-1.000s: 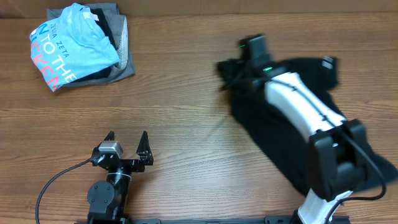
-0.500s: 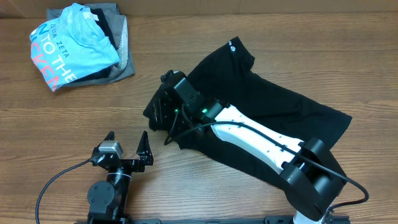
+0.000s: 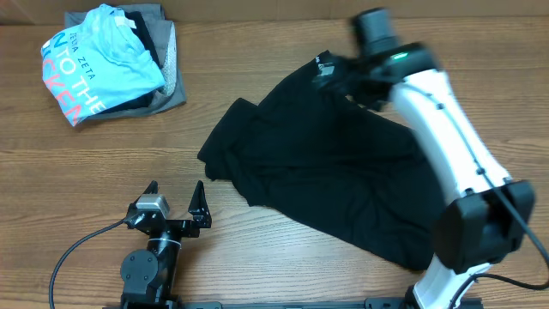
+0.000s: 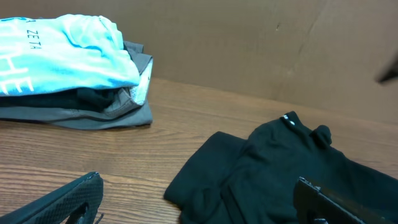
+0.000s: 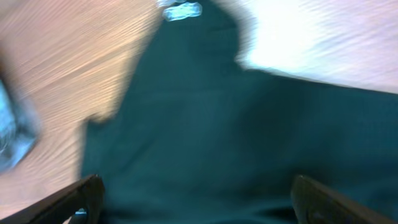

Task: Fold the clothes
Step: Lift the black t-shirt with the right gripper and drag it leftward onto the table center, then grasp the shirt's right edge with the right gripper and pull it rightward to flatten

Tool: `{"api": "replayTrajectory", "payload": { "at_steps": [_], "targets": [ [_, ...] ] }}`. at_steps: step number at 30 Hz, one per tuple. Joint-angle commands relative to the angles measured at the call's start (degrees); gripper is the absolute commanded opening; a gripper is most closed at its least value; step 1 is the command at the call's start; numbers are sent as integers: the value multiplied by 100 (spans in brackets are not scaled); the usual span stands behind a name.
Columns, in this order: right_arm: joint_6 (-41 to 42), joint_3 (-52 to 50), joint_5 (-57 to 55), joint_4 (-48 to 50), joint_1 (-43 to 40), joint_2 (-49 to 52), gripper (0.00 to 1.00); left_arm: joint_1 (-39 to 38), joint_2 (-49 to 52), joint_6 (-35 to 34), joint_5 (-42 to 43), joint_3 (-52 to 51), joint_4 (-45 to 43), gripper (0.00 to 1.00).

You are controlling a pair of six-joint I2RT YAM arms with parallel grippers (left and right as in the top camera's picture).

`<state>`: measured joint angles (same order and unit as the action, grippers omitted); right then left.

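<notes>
The clothes, a black T-shirt [image 3: 326,172], lie spread and rumpled from the table's middle to its right side, with a small white logo [image 3: 324,62] at the far edge. In the left wrist view the T-shirt [image 4: 267,168] lies ahead on the right. My right gripper [image 3: 352,77] hovers, blurred, over the shirt's far part near the logo. Its fingers stand wide apart above the black fabric [image 5: 205,124], holding nothing; the right gripper [image 5: 196,186] is open. My left gripper [image 3: 175,190] rests open near the front edge, just left of the shirt's near corner, and the left gripper [image 4: 196,193] is empty.
A pile at the back left holds a light blue tee [image 3: 94,60] with lettering on top of grey folded garments [image 3: 171,86]. In the left wrist view that pile [image 4: 68,56] sits before a brown cardboard wall [image 4: 249,43]. Bare wood [image 3: 103,163] shows between pile and shirt.
My right gripper dragged the bunched shirt leftward, spreading it out, then opened, let go and lifted slightly to the right. The left arm has not moved.
</notes>
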<state>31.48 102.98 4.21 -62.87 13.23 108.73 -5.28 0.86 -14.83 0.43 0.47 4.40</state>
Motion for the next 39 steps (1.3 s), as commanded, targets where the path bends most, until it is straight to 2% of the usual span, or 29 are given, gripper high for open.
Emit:
{"api": "replayTrajectory", "payload": {
  "at_steps": [1,7,9,15,22,27,32,35,39],
  "targets": [
    [-44,15,-201,-450,-826,-177,100,-37,-55,70,48,-20,2,100],
    [188,-72,-1364,-1325,-2175,-173,100,-37,-55,70,48,-20,2,100],
    [426,-74,-1281,-1451,-2647,-173,100,-37,-55,70,46,-20,2,100],
    [442,-195,-1128,-1547,-3689,-173,100,-37,-55,70,48,-20,2,100],
    [925,-968,-977,-1084,-4682,-170,100,-37,-55,70,48,-20,2,100],
    [874,-1504,-756,-680,-4905,-168,100,-37,-55,70,48,-20,2,100],
    [431,-1930,-535,-79,-4771,-168,99,-37,-55,70,48,-20,2,100],
    [260,-2131,-407,271,-4564,-168,93,-37,-55,70,48,-20,2,100],
    [308,-2199,-485,424,-4339,-153,97,-37,-55,70,48,-20,2,100]
  ]
}}
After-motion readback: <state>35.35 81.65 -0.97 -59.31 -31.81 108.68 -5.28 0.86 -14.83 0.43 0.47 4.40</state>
